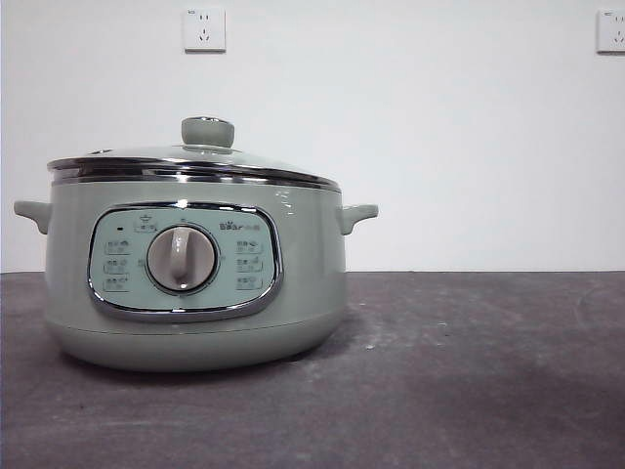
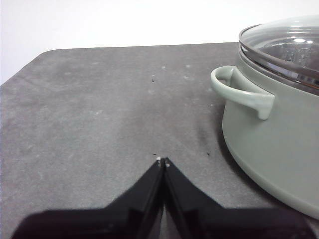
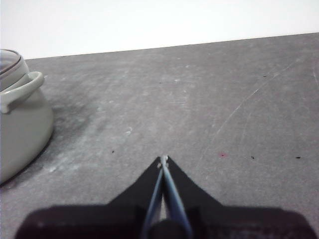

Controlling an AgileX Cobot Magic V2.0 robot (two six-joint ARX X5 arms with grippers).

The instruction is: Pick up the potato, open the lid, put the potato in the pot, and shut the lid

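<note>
The sage-green pot [image 1: 195,283] stands on the dark table at the left of the front view, its dial facing me. The glass lid [image 1: 195,161] with its green knob [image 1: 207,131] sits shut on the pot's steel rim. The pot also shows in the left wrist view [image 2: 279,149] with the lid [image 2: 284,47] on it, and in the right wrist view [image 3: 20,129]. No potato shows in any view. My left gripper [image 2: 162,162] is shut and empty, low over the table beside the pot's handle [image 2: 239,92]. My right gripper [image 3: 163,159] is shut and empty on the pot's other side.
The dark grey table [image 1: 469,371] stretches to the right of the pot. A white wall with two sockets [image 1: 203,29] [image 1: 610,29] stands behind. Neither arm shows in the front view.
</note>
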